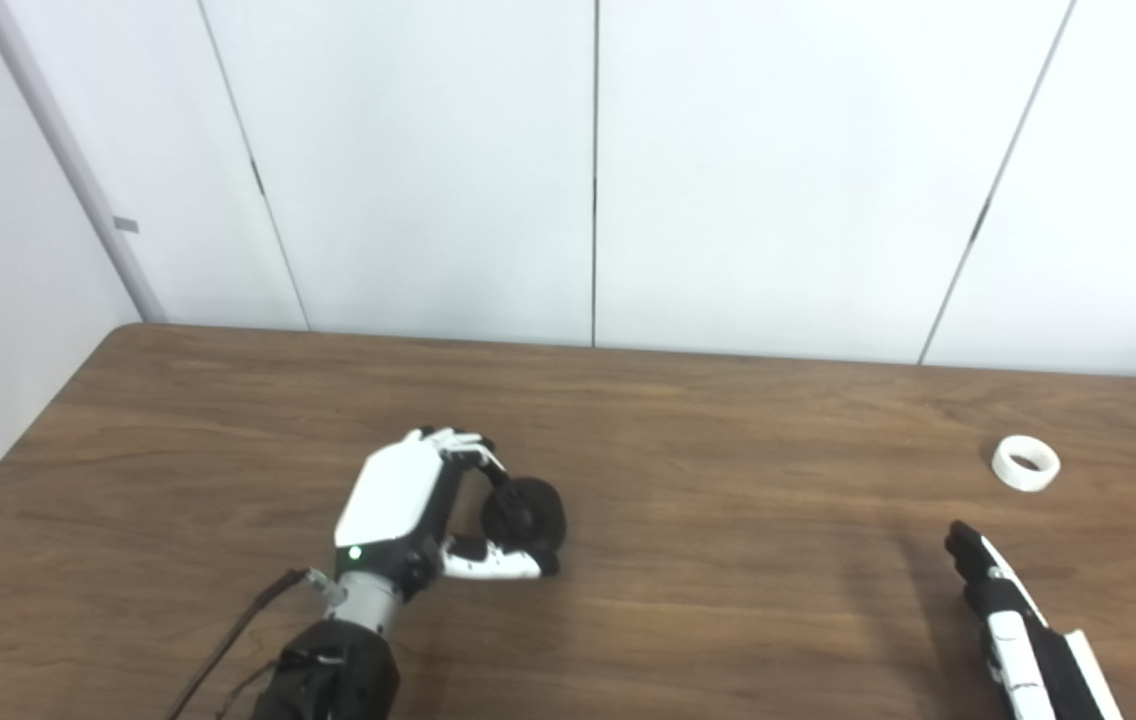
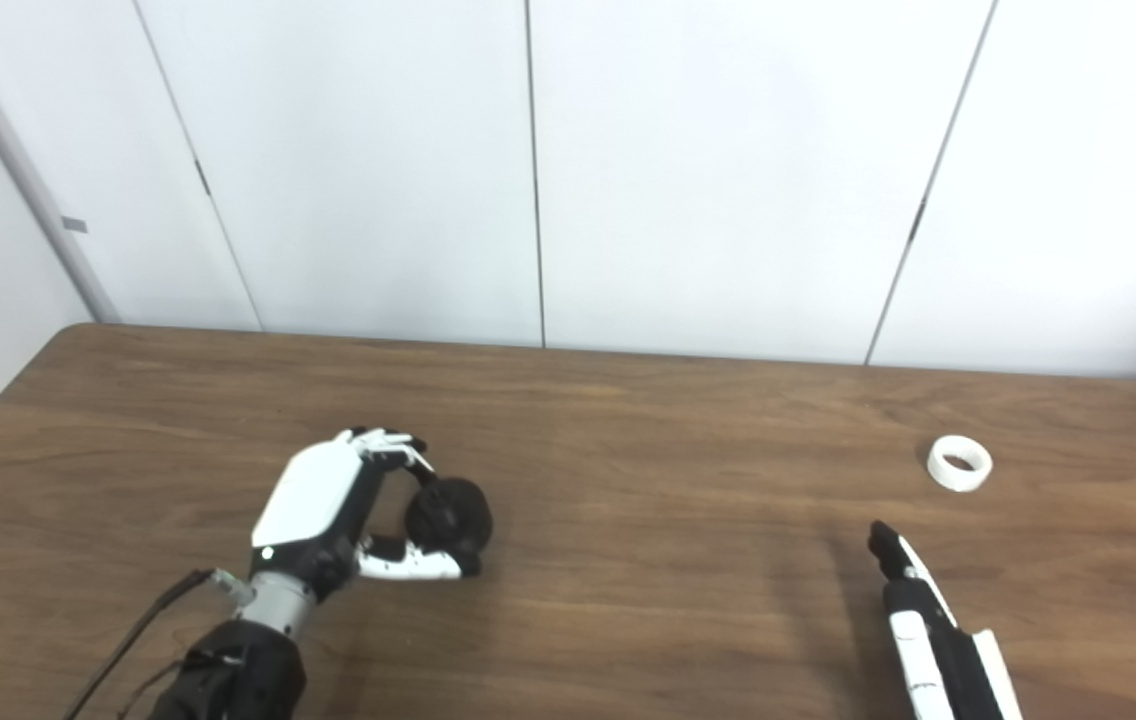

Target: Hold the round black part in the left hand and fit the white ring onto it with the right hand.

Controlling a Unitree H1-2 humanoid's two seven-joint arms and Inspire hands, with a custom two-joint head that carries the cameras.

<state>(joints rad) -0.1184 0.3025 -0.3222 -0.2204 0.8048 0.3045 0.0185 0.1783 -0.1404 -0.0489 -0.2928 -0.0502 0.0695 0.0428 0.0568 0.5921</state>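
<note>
The round black part [image 1: 528, 515] rests on the brown table [image 1: 708, 440], left of the middle. My left hand [image 1: 418, 505] is around it: fingers curl over its top and the thumb lies along its front side. The part also shows in the right eye view [image 2: 450, 517]. The white ring [image 1: 1025, 463] lies flat on the table at the far right. My right hand [image 1: 1013, 625] comes in at the bottom right, fingers stretched out and pointing past the left side of the ring, a short way in front of it and holding nothing.
White wall panels [image 1: 588, 170] stand right behind the table's far edge. A black cable [image 1: 228, 640] trails from my left wrist toward the bottom edge.
</note>
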